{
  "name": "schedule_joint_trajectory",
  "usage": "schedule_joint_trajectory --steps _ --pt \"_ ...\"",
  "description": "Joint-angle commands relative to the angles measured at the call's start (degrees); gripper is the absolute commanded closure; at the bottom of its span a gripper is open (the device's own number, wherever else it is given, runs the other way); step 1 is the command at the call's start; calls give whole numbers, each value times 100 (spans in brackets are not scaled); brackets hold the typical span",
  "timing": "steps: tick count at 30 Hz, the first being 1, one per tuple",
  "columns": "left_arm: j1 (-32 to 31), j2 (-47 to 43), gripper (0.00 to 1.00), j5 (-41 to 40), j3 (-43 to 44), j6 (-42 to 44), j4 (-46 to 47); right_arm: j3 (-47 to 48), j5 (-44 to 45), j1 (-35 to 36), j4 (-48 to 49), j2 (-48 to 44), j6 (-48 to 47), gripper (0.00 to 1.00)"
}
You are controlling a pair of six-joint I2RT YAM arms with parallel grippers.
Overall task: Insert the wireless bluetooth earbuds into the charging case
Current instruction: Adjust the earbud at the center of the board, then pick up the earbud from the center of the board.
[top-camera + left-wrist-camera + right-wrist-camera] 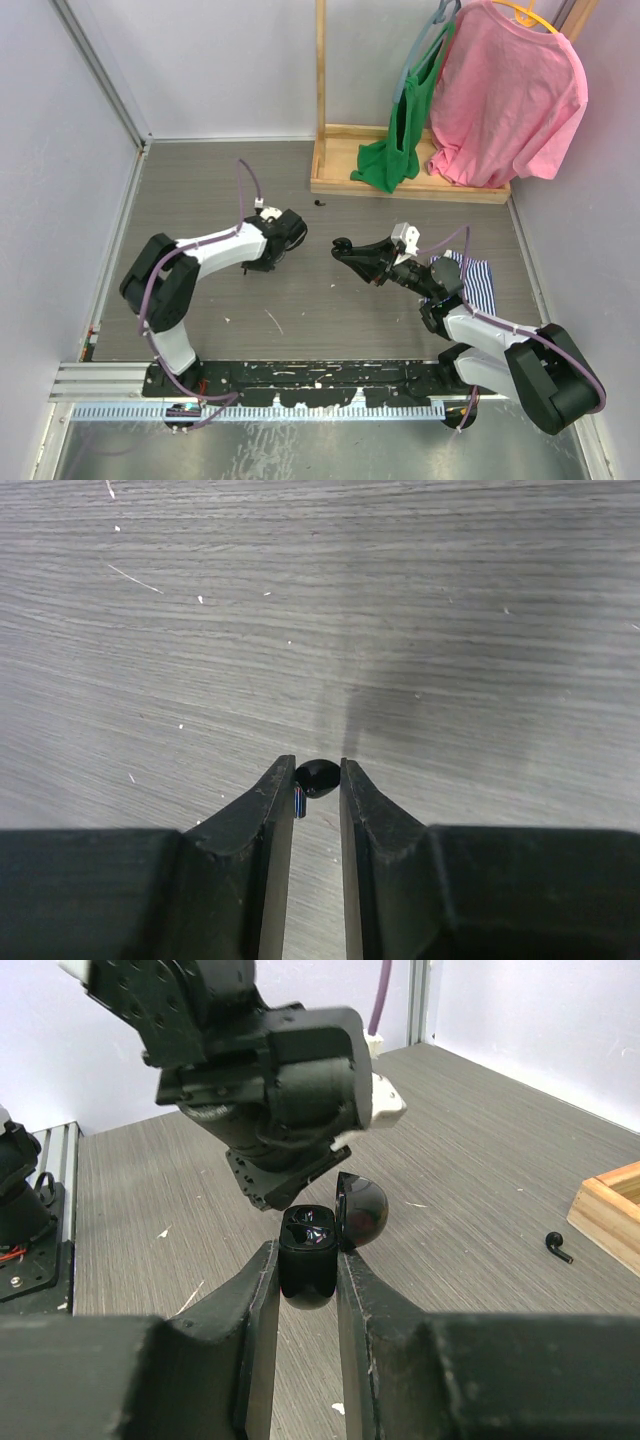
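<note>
Two earbuds (318,777), one case (306,1260) (open)

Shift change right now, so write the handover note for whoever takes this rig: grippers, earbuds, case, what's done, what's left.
Left gripper: fingers shut on a black earbud, held apart from the case.
Right gripper: fingers shut on the black charging case, lid open, facing the left arm.
Second black earbud: lying on the table near the wooden rack base.
Done: case open, one earbud picked up.
Left: seat the held earbud, then fetch and seat the second.
</note>
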Motion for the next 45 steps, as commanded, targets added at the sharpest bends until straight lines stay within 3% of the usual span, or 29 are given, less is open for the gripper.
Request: schedule_joint_trajectory --steps 1,6,11,21,33,45 --pt "-115 494 75 -585 396 -164 -430 210 28 23 304 -63 11 99" --pt "-299 909 69 -513 718 -179 -607 210 37 23 295 -46 12 99" --pt "-352 652 64 175 653 -186 -310 219 46 23 279 -52 -2 99" --pt "-197 15 64 391 289 20 -53 222 39 28 257 -62 11 99" --pt "420 -95 64 988 -86 330 342 236 36 20 238 -49 24 99" --pt "643 -33 66 1499 -219 425 676 263 45 24 177 -41 37 99"
